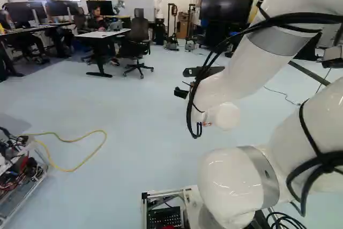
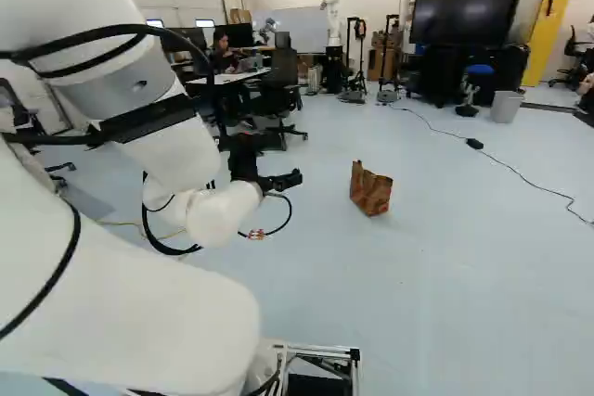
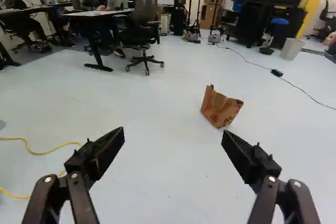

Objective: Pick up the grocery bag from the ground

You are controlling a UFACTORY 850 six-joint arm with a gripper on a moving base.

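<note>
"Please, where is the grocery bag?"

"The brown grocery bag [image 2: 371,192] is on the floor [image 2: 445,275], right of the middle in the right base view. It leans a little. What is inside, I cannot tell."

"Are there other containers?"

"Yes. A grey bin [image 2: 506,107] stands at the upper right of the same view. At the lower left of the left base view, an open metal frame [image 1: 21,202] contains many wires and some red parts."

"And the room?"

"The floor is pale blue and looks smooth. A yellow cable [image 1: 80,165] makes a curve on it, beside this frame. Farther, at the upper left, there are a desk [image 1: 104,34] and a dark office chair [image 1: 139,33]."

"Does every view show the bag?"

"No, in the left base view I cannot find it. The wrist view shows it clearly, ahead of the gripper [image 2: 264,171] and well apart from it."

"How is the gripper?"

"It is open: its two fingers stand wide, with nothing between them."
</note>
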